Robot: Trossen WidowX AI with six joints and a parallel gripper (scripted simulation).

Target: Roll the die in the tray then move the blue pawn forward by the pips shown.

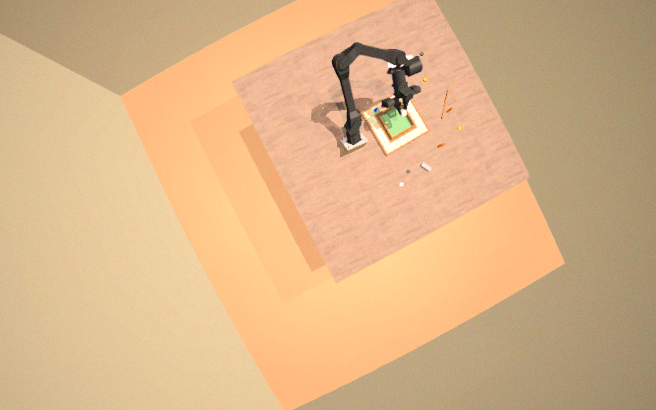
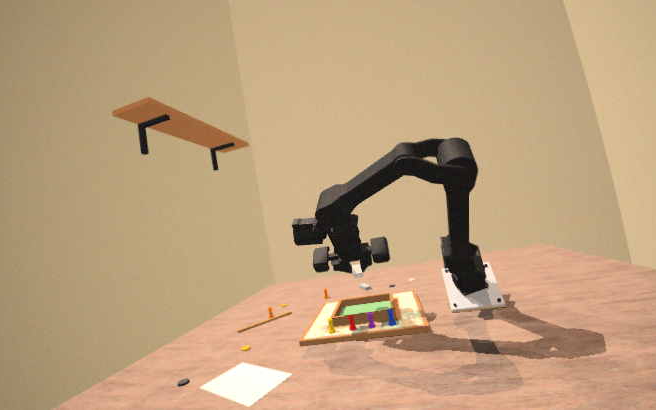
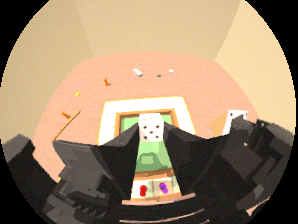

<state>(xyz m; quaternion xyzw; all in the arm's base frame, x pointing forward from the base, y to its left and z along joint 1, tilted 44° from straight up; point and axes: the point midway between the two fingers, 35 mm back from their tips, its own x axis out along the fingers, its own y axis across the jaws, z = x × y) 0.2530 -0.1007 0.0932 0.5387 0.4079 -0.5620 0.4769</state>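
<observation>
From above, the gripper (image 1: 401,108) hangs over the green tray (image 1: 396,123) in the middle of the game board (image 1: 417,136) — the tray looks bare, so the roll is not yet made and the pawn move is left. From the side, the white die (image 2: 356,269) sits pinched between the jaws, well above the tray; the blue pawn (image 2: 391,316) stands on the board's near edge beside the purple one. The wrist view shows the die (image 3: 150,127) clamped, pips facing the camera.

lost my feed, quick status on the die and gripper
Gripper shut on die, held high. Green tray directly below, nothing between. Blue pawn on board, untouched.
</observation>
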